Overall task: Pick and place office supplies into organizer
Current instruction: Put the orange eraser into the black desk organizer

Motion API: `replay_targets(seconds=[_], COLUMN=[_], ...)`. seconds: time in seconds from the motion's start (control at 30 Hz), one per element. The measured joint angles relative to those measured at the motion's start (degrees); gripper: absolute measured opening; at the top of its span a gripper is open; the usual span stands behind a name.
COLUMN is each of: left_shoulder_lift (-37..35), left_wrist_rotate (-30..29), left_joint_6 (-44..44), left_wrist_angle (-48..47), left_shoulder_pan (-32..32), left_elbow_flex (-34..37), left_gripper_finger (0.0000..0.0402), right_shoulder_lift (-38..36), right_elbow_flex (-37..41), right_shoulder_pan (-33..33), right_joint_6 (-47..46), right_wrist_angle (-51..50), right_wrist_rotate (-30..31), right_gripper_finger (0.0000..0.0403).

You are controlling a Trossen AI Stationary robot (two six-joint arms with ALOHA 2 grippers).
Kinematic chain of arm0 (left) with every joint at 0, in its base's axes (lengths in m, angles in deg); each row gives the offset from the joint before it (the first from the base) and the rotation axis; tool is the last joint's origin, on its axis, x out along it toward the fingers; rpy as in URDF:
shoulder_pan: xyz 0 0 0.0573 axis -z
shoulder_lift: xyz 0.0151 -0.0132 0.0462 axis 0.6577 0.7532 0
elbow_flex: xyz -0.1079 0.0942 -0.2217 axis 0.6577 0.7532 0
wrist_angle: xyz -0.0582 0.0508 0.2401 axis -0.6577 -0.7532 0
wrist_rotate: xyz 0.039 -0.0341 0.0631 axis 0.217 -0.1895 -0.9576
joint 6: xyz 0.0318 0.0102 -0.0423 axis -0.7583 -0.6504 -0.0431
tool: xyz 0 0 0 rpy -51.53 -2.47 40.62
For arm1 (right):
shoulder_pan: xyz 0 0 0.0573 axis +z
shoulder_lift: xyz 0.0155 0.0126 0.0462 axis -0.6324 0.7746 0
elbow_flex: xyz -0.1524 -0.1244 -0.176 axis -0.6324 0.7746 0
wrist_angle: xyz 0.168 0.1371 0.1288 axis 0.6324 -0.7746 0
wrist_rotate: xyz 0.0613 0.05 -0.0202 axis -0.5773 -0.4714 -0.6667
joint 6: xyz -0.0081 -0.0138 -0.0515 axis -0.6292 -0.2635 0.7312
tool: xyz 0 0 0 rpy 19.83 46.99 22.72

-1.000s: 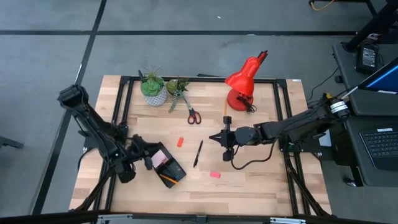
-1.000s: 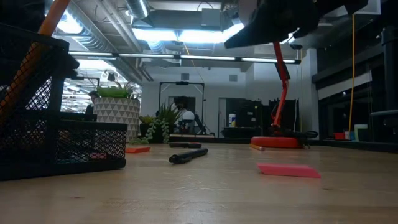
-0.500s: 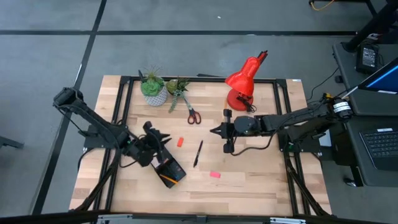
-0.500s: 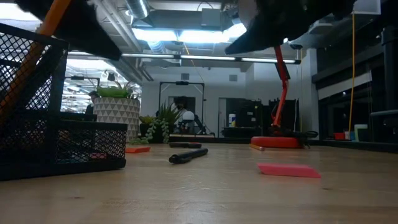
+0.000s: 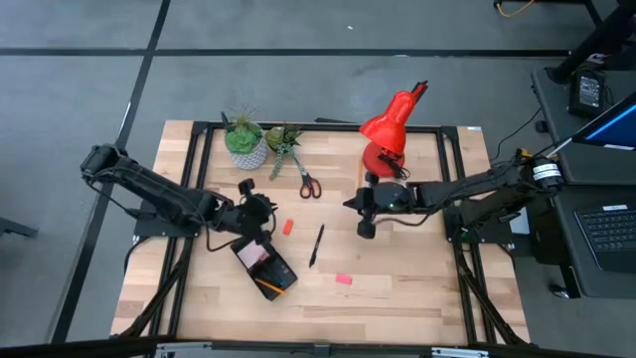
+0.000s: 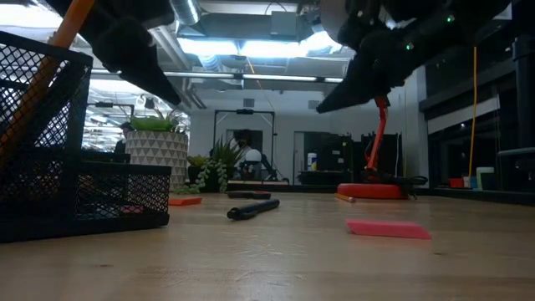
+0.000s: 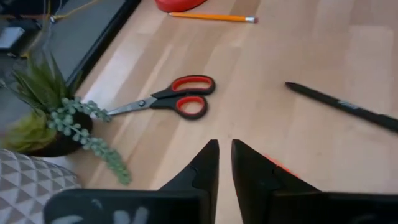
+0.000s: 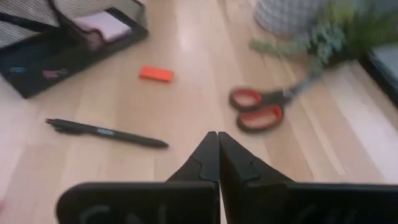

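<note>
On the light wooden table (image 5: 417,288), the black mesh organizer tray (image 5: 263,263) lies at an angle towards the left front, with a pink sticky-note pad (image 5: 257,255) in one compartment and an orange pencil (image 5: 270,285) leaning out of its near end. Just above it hangs the left gripper (image 5: 268,209), its fingers (image 7: 208,163) drawn in to a narrow slit with nothing between them; it is clear of the tabletop and points towards the small red eraser (image 5: 288,227) lying just beyond the organizer. A black pen (image 5: 316,245) lies loose to the right of that eraser, and a flat pink eraser (image 5: 344,279) sits nearer the front edge, well apart from the tray. Farther back, red-handled scissors (image 5: 307,183) lie beside two green potted plants (image 5: 260,141), one of them in a white patterned pot. A second pencil (image 7: 211,17), yellow-orange, lies close to the base of the red desk lamp (image 5: 388,134) at the back of the table. The right gripper (image 5: 353,205) reaches in from the right, near the lamp's base and above the bare wood between scissors and pen; its fingers (image 8: 214,155) are pressed together and carry nothing. From table level, both arms show as dark shapes overhead, off the surface.
</note>
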State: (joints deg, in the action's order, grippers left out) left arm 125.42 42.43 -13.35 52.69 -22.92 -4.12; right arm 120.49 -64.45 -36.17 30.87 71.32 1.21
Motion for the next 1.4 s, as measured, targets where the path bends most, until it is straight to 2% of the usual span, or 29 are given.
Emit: replay_targets(seconds=[0.13, 0.23, 0.33, 0.5, 0.8, 0.97, 1.2, 1.4], left_shoulder_lift=[0.00, 0.02, 0.02, 0.02, 0.02, 0.07, 5.41, 10.92], left_wrist_rotate=[0.05, 0.67, 5.01, 15.93, 26.21, 29.13, 29.81, 30.10], left_joint_6=[-5.62, -9.83, -12.59, -15.52, -13.93, -10.18, -5.40, -0.80], left_wrist_angle=[0.85, 0.88, 1.39, 3.34, 3.92, 2.76, -8.21, -13.84], left_shoulder_pan=[-1.98, -3.71, -5.99, -9.75, -12.99, -13.13, -13.06, -13.65], left_elbow_flex=[0.00, 0.00, 0.02, 0.02, 0.02, -0.17, -7.37, -13.17], left_gripper_finger=[0.0007, 0.0003, 0.0002, 0.0002, 0.0002, 0.0001, 0.0002, 0.0003], right_shoulder_lift=[-0.42, -0.37, -0.37, -0.37, -0.37, -0.37, -0.37, -0.35], right_elbow_flex=[0.00, 0.00, 0.00, 0.00, 0.00, 0.00, 0.00, -0.04], right_shoulder_pan=[-1.68, -2.54, -2.95, -3.07, -3.07, -3.22, -5.09, -6.77], right_joint_6=[-1.53, -1.52, -1.44, 0.03, 0.12, 0.10, -0.01, -0.08], right_wrist_angle=[-3.71, -5.66, -5.95, -5.94, -5.93, -5.92, -5.37, -4.17], right_wrist_rotate=[0.11, 0.11, 0.11, 0.11, 0.11, 0.09, 0.13, 0.15], right_gripper_finger=[0.0000, 0.0000, 0.0000, 0.0000, 0.0000, 0.0000, 0.0000, 0.0000])
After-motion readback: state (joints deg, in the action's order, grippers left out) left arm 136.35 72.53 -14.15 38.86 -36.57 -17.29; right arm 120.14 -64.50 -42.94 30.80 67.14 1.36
